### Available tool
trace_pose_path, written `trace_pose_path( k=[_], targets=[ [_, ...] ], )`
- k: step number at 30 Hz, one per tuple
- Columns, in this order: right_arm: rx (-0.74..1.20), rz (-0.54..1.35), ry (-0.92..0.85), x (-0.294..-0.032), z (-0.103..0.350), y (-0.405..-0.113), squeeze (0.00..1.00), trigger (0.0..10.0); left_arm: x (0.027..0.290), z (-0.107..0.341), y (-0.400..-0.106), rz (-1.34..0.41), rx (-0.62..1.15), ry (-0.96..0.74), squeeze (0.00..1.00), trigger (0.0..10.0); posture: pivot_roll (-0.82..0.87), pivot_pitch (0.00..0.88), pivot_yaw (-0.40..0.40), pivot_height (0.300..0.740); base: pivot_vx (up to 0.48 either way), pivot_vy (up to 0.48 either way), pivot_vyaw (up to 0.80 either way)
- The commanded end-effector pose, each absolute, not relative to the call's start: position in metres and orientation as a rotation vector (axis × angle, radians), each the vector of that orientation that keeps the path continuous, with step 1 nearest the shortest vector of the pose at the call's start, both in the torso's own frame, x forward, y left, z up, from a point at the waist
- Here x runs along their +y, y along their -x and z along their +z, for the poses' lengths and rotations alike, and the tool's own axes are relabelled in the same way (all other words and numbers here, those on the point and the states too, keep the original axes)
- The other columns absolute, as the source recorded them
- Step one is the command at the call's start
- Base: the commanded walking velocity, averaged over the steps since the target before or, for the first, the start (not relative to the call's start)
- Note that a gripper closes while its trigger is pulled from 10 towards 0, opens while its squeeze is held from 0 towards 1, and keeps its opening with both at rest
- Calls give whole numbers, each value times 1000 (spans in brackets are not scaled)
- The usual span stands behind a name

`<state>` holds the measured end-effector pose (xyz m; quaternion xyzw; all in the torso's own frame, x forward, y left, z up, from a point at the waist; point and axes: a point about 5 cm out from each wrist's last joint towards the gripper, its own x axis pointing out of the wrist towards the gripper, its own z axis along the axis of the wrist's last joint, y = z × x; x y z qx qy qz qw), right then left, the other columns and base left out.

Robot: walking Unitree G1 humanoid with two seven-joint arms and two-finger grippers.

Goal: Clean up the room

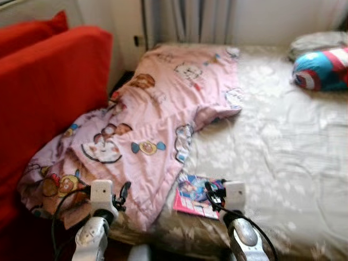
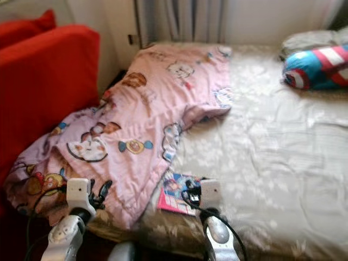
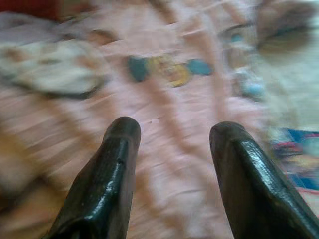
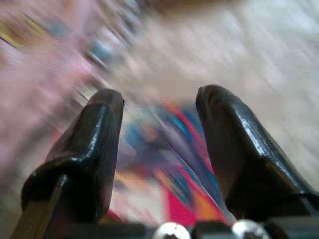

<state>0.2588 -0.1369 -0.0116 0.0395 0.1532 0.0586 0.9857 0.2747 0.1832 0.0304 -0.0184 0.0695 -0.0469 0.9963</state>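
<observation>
A pink cartoon-print blanket (image 1: 157, 119) lies crumpled across the left half of the bed, hanging over its near left corner. A colourful magazine (image 1: 196, 197) lies on the cream sheet (image 1: 283, 157) near the bed's front edge, just beside the blanket's edge. My right gripper (image 1: 213, 194) hovers just over the magazine, open; the right wrist view shows the magazine (image 4: 164, 164) between its fingers (image 4: 99, 149). My left gripper (image 1: 123, 194) is open above the blanket's near part (image 3: 164, 114).
A red sofa (image 1: 43, 92) stands close against the bed's left side. A blue, red and white cushion (image 1: 322, 69) and a grey pillow (image 1: 318, 41) lie at the far right of the bed. Curtains (image 1: 185, 22) hang behind.
</observation>
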Motion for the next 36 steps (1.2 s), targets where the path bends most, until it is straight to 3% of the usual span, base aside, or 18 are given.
trace_pose_path(
  k=[1, 11, 12, 16, 17, 18, 36],
  targets=[
    [357, 102, -92, -136, -18, -256, 0, 10000, 191, 25, -267, -70, 164, 37, 0, 10000, 2, 50, 49, 618, 0, 0, 0],
    [433, 33, -176, -142, -20, -267, 0, 10000, 196, 24, -257, -80, 171, 17, 0, 10000, 38, 75, 71, 618, 0, 0, 0],
    [438, 18, -199, -142, -19, -269, 1000, 10000, 196, 24, -256, -82, 173, 14, 0, 10000, 47, 82, 76, 618, 0, 0, 0],
    [455, -45, -261, -146, -18, -274, 1000, 10000, 198, 25, -250, -86, 175, 4, 0, 10000, 65, 102, 89, 618, 0, 0, 0],
    [453, -54, -272, -147, -17, -276, 82, 10000, 199, 26, -248, -86, 176, 0, 0, 10000, 71, 110, 94, 618, 0, 0, 0],
    [451, -59, -278, -147, -16, -277, 0, 10000, 200, 26, -248, -85, 178, -3, 0, 10000, 71, 110, 94, 618, 0, 0, 0],
    [401, -148, -562, -164, -17, -275, 0, 10000, 214, 43, -209, -82, 212, -54, 0, 10000, 174, 272, 148, 618, 0, 0, 0]
  ],
)
